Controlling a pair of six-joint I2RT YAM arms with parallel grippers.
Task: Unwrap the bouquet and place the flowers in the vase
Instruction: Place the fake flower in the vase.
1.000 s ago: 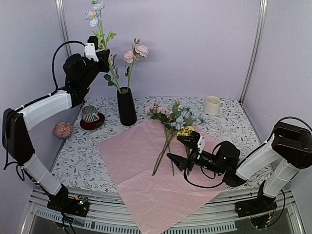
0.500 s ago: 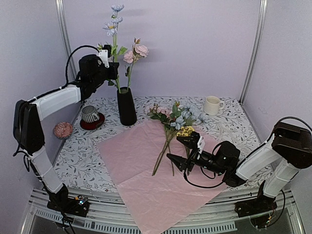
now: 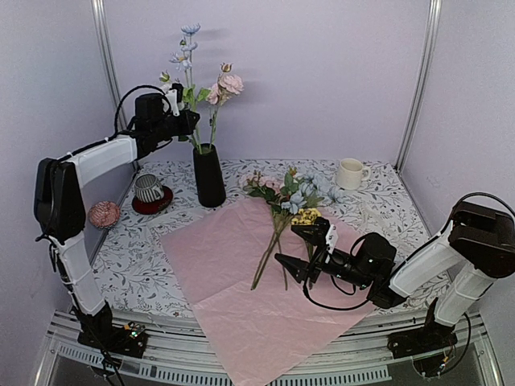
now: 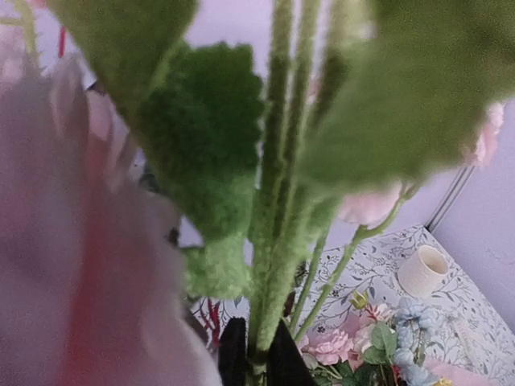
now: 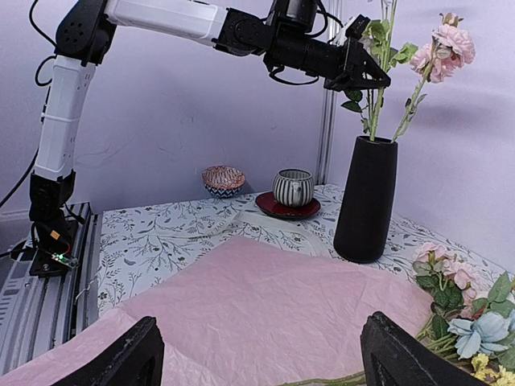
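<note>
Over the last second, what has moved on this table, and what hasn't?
The left gripper swung the blue flower right and down, so its stem now stands in the vase beside the pink rose; whether it has let go is unclear. The right gripper, open over the pink paper, and the remaining flowers stayed put.

I see the left gripper (image 3: pixel 187 121) raised at the stem of the blue flower (image 3: pixel 187 42), which stands in the black vase (image 3: pixel 210 177) alongside a pink rose (image 3: pixel 232 83). From here I can't tell whether its jaws pinch that stem. My right gripper (image 3: pixel 288 244) hangs well above the spread pink wrapping paper (image 3: pixel 241 297), jaws wide apart with nothing between them, well above the stems of the loose flowers (image 3: pixel 288 197) lying across the sheet's far part. A striped cup (image 3: pixel 148 187) on a red saucer (image 3: pixel 165 199) sits left of the vase, and a white mug (image 3: pixel 350 173) stands well off to its right.
</note>
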